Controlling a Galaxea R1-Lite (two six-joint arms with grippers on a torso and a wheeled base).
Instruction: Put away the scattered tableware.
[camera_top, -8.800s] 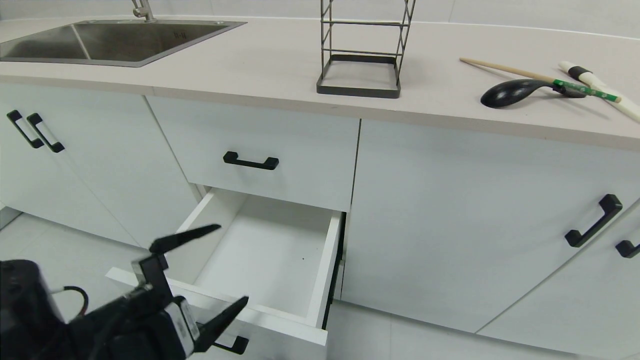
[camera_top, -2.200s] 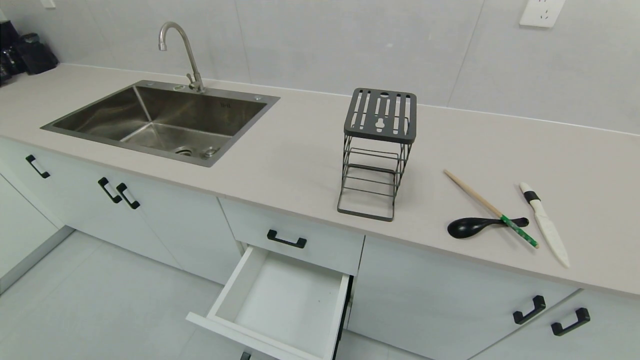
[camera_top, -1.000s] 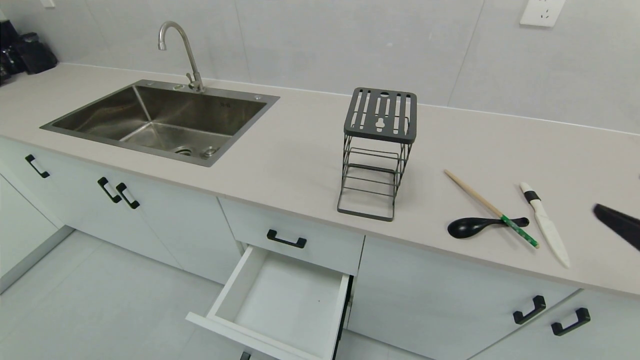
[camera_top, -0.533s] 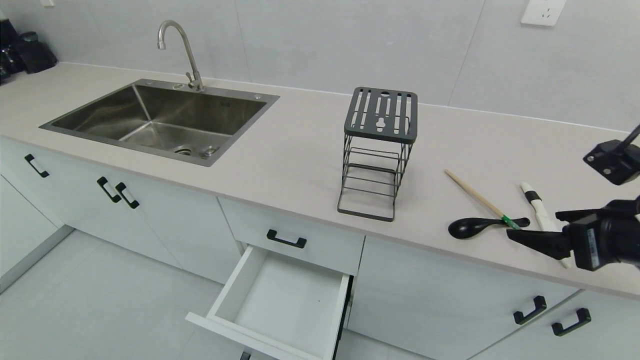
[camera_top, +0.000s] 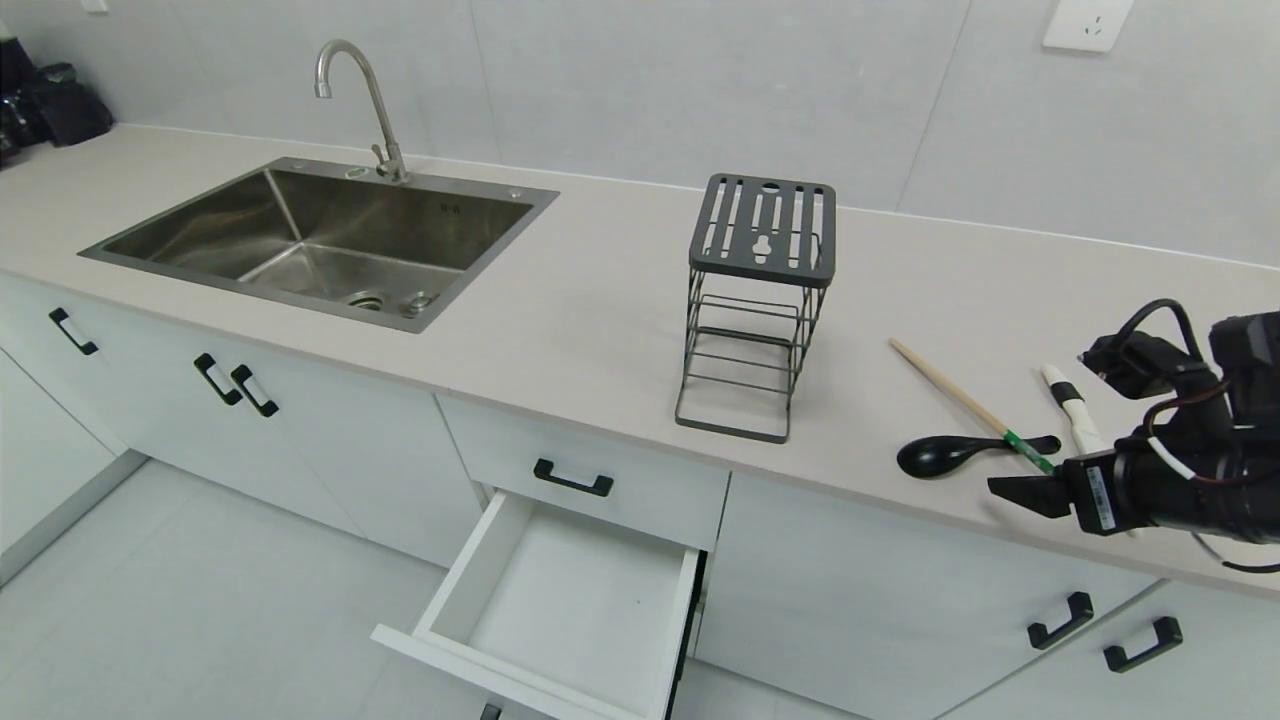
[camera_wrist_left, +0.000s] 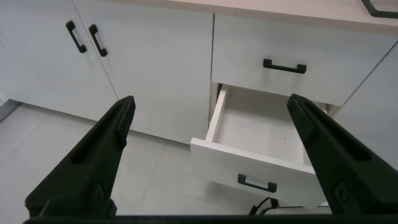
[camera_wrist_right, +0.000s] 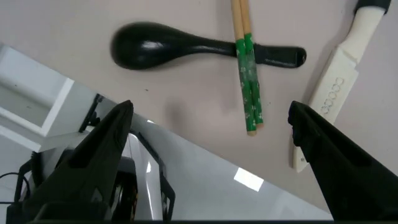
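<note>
The right pincer (camera_top: 1030, 494) hangs released, its 2 fingers spread wide and grasping nothing, just above the front edge of the counter (camera_top: 600, 330). The scattered tableware lies on the counter right ahead of its tips. A black spoon (camera_wrist_right: 186, 50) lies crosswise to the fingers. 2 chopsticks (camera_wrist_right: 245, 68) with green patterned ends rest across the spoon's handle, their green ends pointing back toward the gap between the fingers. A white knife (camera_wrist_right: 342, 74) lies just beside them, on the side away from the wire rack (camera_top: 762, 300), which stands well off to the pincer's left. The drawer (camera_top: 450, 570) is pulled out below and far to the left of this pincer, with nothing in it. The left pincer (camera_wrist_left: 211, 102), also spread and empty, sits above counter height before the cabinets, facing that drawer. The step in hand looks like the reach for the 1st piece, with none stowed yet. The chopsticks lie on top, so they seem the sensible pick, since lifting the spoon first would likely drag them along. They are thin and lie flat, so the fingers must straddle them, come down to the counter and close squarely. After that comes a long carry left and down to the drawer.
</note>
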